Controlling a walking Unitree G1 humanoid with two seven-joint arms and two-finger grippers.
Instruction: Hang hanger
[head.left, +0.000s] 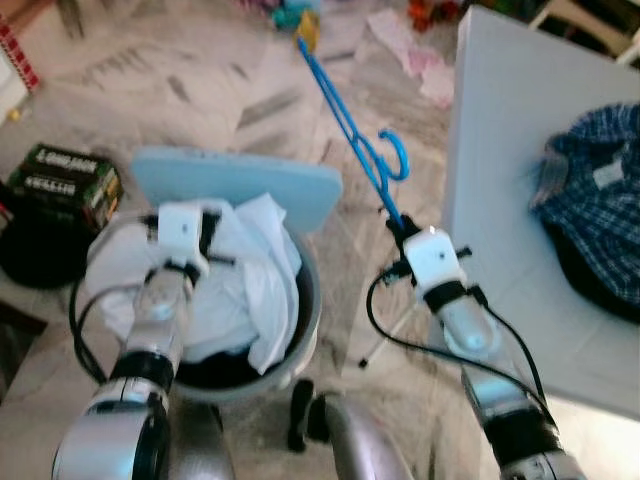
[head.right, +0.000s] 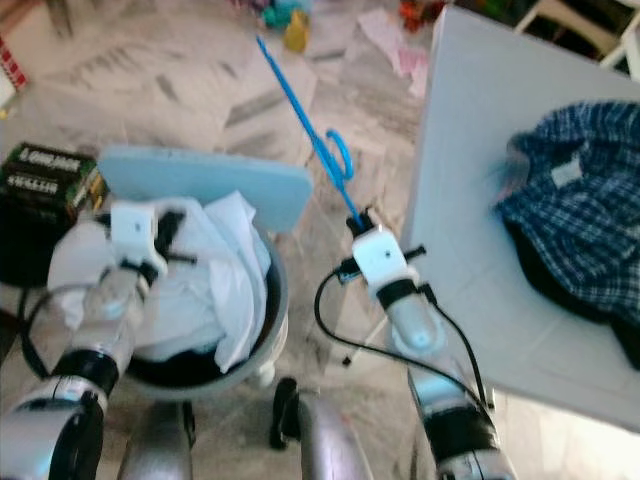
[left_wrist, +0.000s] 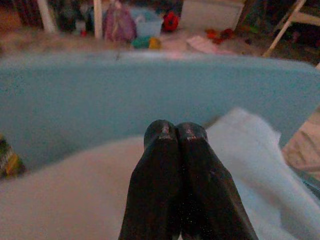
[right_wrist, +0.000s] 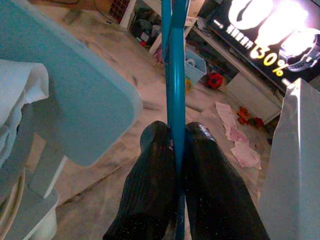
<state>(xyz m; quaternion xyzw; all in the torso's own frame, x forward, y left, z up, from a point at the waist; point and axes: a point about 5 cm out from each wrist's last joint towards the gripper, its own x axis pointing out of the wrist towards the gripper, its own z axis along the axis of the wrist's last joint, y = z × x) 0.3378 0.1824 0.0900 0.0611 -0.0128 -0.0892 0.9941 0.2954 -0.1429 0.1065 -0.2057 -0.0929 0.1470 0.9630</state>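
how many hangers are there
1. The blue hanger is held in the right gripper, out over the floor between the chair and the white table. Others may be hidden.

The right gripper grips a blue hanger beside the white table.

Reaching forward with both silver arms, left gripper pressed closed, right gripper pinched tight, fingers pointing ahead.
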